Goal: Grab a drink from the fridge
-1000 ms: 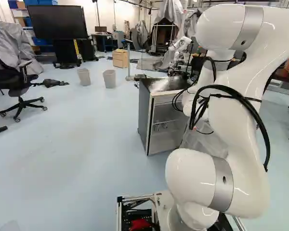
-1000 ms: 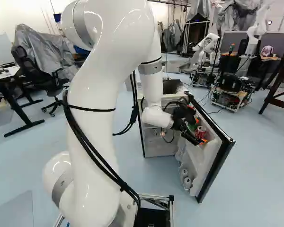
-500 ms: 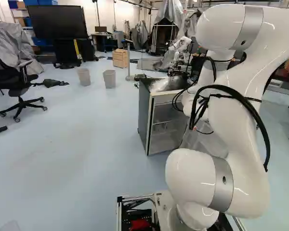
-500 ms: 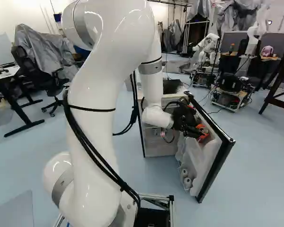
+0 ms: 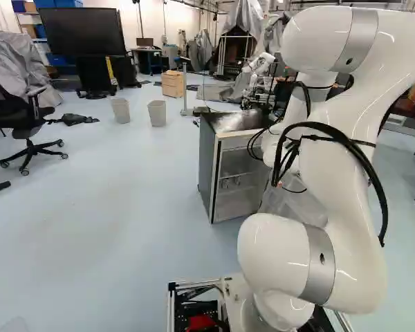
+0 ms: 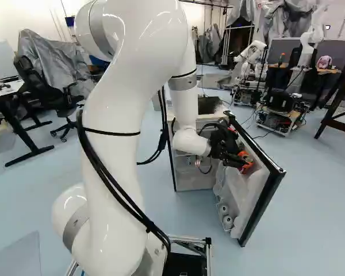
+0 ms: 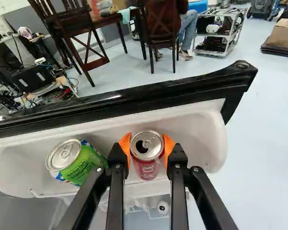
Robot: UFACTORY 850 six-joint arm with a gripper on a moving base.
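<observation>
On the inner side of the fridge door (image 7: 110,104), your claw (image 7: 147,147) is holding the red can (image 7: 147,168), orange pads snug on both sides, can sitting in the door's shelf (image 7: 204,136). Honestly, I'd lift straight up until you clear the door's rim, and keep it level, cuz the top looks popped and might spill. Go easy near the green can (image 7: 82,167) farther along the door. The chair (image 7: 162,24) beyond the door shouldn't matter.
</observation>
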